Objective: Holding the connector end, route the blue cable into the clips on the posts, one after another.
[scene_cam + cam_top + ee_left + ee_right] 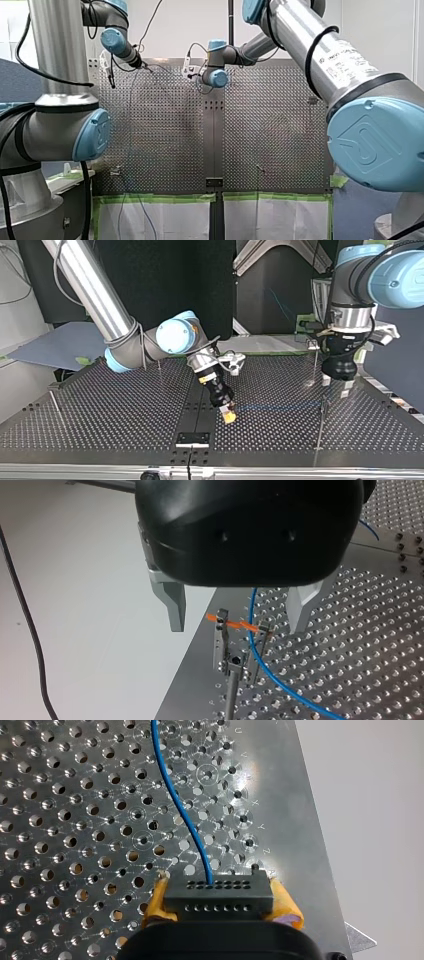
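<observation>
Yellow pads [284,906] clamp 1 connector [218,896] trailing 1 cable [177,805].

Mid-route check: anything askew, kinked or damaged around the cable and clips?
Nothing stands out. The connector sits square between my right gripper's yellow pads, the blue cable leaves it unkinked, and under my open left gripper it appears to pass between the clip's prongs.
</observation>
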`<state>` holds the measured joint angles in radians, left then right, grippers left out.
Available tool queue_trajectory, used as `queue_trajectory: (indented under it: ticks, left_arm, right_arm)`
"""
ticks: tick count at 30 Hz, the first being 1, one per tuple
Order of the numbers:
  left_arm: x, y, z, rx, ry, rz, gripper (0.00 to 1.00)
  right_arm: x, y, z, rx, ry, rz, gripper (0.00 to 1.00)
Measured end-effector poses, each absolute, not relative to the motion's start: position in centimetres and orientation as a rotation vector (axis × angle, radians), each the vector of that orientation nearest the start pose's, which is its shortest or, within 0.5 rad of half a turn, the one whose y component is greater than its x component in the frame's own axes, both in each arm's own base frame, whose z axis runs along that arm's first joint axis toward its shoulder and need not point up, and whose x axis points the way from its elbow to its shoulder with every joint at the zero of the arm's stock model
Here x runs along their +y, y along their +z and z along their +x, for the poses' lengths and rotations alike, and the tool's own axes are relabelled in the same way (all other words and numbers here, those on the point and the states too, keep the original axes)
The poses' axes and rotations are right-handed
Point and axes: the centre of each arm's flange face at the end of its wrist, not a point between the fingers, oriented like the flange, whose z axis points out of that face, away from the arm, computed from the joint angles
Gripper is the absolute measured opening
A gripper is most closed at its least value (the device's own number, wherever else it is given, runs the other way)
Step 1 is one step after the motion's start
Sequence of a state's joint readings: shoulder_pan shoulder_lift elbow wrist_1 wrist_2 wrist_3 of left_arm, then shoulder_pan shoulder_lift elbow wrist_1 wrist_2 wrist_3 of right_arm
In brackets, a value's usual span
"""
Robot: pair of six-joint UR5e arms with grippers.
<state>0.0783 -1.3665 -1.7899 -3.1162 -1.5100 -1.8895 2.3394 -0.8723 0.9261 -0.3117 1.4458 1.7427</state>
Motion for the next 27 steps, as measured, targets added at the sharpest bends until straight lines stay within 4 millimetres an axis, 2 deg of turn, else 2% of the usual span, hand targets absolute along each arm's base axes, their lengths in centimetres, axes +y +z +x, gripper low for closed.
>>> queue_trajectory:
  ticks: [11, 27]
  left_arm:
    - [-10.87, 47.38, 41.69, 1.539, -0.252, -0.269, 1.00]
    - [-10.95, 46.72, 42.41, 1.548, -0.263, -0.262, 1.00]
  right_arm:
    - [-46.15, 39.56, 65.26, 0.875, -2.780, -2.046, 0.00]
    - [-46.83, 39.56, 64.78, 0.889, -2.784, -2.046, 0.00]
